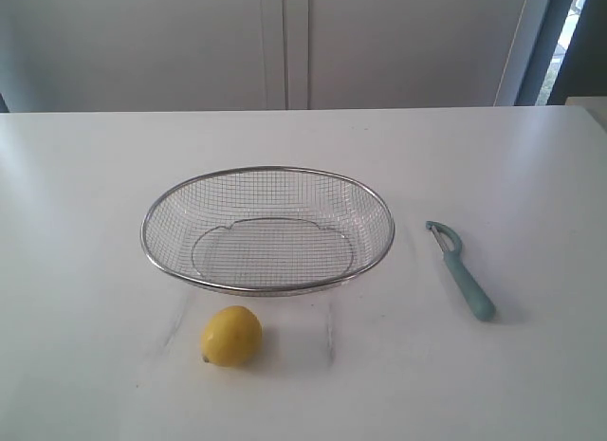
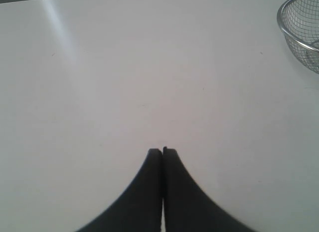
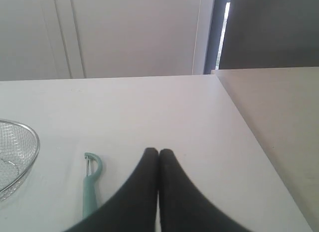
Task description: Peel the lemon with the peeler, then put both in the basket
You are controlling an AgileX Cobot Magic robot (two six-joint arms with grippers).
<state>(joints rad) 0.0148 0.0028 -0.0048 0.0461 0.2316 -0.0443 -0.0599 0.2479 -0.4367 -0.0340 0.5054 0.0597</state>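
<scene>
The yellow lemon (image 1: 230,336) lies on the white table in front of the silver wire basket (image 1: 152,242). The teal peeler (image 1: 462,271) lies to the basket's right, its head pointing away. Neither arm shows in the exterior view. My left gripper (image 2: 162,151) is shut with nothing in it, over bare table, with the basket's rim (image 2: 284,30) at the edge of its view. My right gripper (image 3: 158,152) is also shut and empty; the peeler (image 3: 90,184) lies just beside it and the basket's rim (image 3: 33,152) further off.
The table's right edge (image 3: 259,147) runs close to my right gripper, with a lower beige surface (image 3: 284,117) beyond it. White cabinet doors (image 1: 285,43) stand behind the table.
</scene>
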